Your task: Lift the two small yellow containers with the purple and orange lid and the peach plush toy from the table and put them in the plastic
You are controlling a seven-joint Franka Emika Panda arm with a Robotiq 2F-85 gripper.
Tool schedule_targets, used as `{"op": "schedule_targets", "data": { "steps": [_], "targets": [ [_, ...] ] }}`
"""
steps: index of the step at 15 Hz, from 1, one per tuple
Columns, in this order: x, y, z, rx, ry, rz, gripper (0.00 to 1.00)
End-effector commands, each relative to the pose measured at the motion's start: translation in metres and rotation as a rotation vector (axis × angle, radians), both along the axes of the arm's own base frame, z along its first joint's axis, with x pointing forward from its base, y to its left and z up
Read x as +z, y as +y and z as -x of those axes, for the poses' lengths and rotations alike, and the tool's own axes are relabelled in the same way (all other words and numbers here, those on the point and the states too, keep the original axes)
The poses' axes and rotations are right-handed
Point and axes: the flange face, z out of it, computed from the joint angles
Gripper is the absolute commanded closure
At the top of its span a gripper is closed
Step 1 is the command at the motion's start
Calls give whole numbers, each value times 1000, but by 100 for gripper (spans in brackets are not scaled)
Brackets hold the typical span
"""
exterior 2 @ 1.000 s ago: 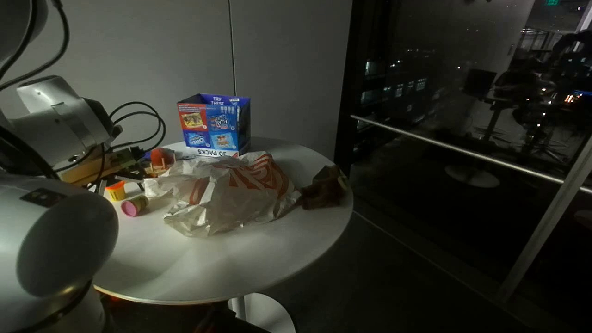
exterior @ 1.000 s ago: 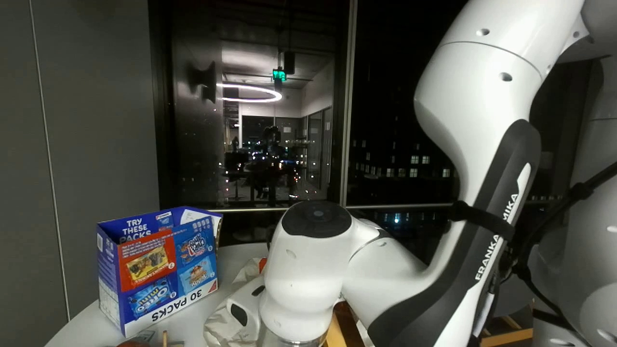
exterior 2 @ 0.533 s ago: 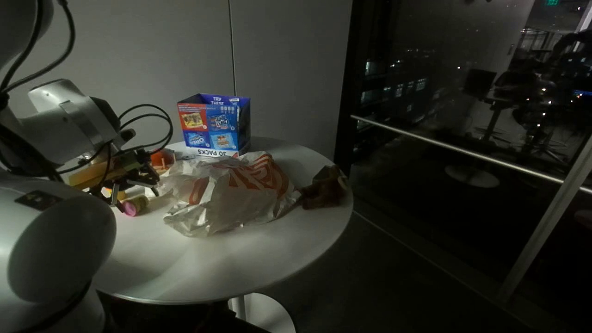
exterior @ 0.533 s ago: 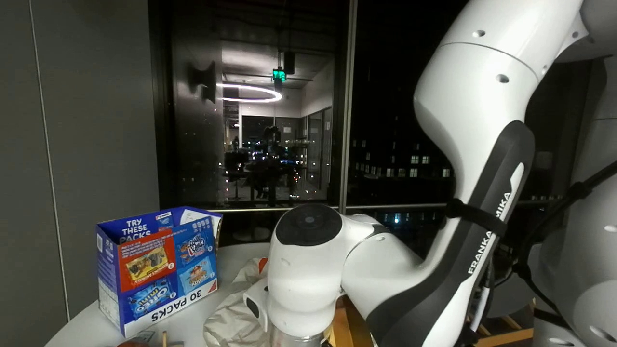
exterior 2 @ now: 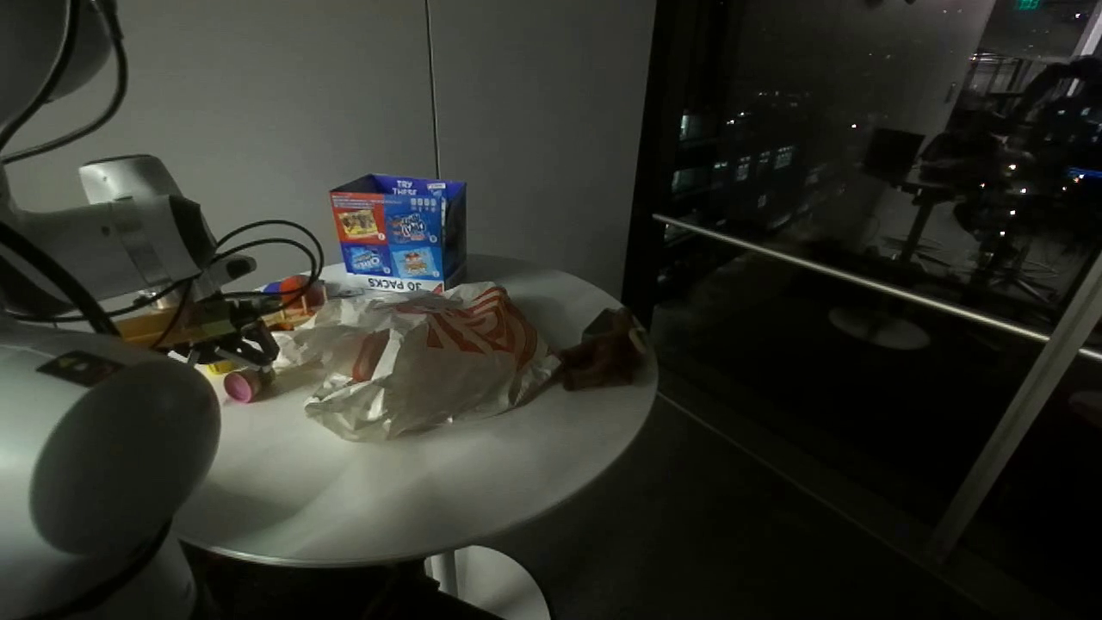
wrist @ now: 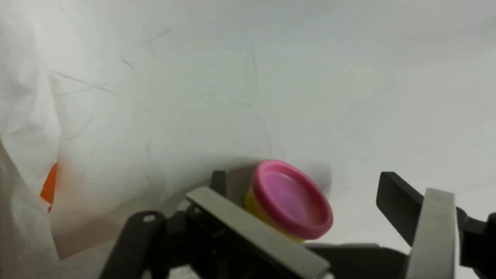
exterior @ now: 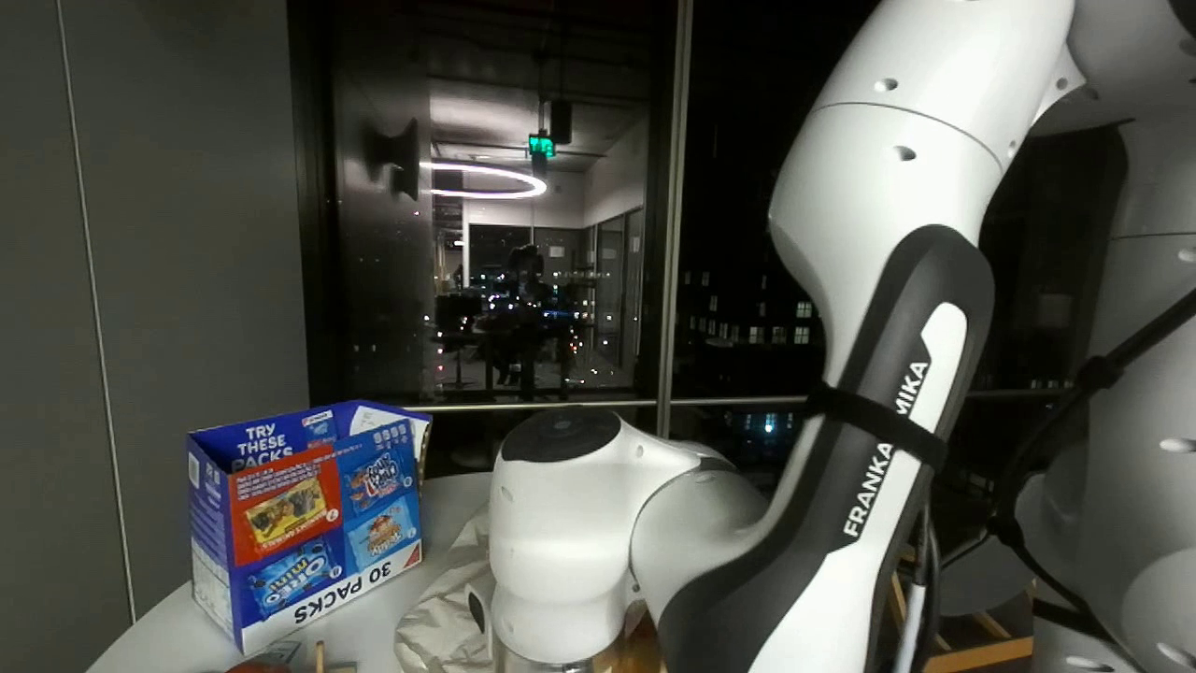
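Note:
A small yellow container with a pink-purple lid (wrist: 292, 199) lies on its side on the white table, its lid facing the wrist camera. It also shows in an exterior view (exterior 2: 242, 387). My gripper (wrist: 304, 186) is open, its fingers on either side of this container, which sits closer to the left finger. In an exterior view the gripper (exterior 2: 237, 349) is low over the table. A bit of the other yellow container (exterior 2: 221, 367) shows behind the gripper; its orange lid is hidden. A white plastic bag (exterior 2: 439, 362) with orange print lies crumpled mid-table. A brown, soft-looking thing (exterior 2: 603, 353) may be the plush toy.
A blue snack box (exterior 2: 396, 232) stands open at the back of the table, also seen in an exterior view (exterior: 308, 523). A red-orange thing (exterior 2: 297, 293) sits between box and gripper. The bag's edge (wrist: 27, 116) is at the wrist view's left.
The arm has moved left in an exterior view. The gripper has come down and turned over the pink-lidded container. The orange lid, seen a second ago, is now covered by the gripper.

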Motion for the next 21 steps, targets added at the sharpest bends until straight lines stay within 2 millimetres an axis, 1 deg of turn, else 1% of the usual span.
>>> {"op": "schedule_targets", "data": {
  "steps": [1,4,7,11,13,15,17,20,21],
  "targets": [
    [11,2,-12,-4,-50,-82,26],
    [20,-5,-20,-13,-103,-115,51],
    [18,-15,-33,-57,-95,-133,72],
    [26,-28,-45,-107,-117,-145,73],
    [37,-32,-47,-136,-135,-148,73],
    [53,-35,-47,-171,-130,-166,73],
    [77,-42,-47,-218,-119,-183,73],
    [119,-63,-44,-272,-86,-161,73],
    [134,-74,-46,-299,-127,-136,73]
  ]
}}
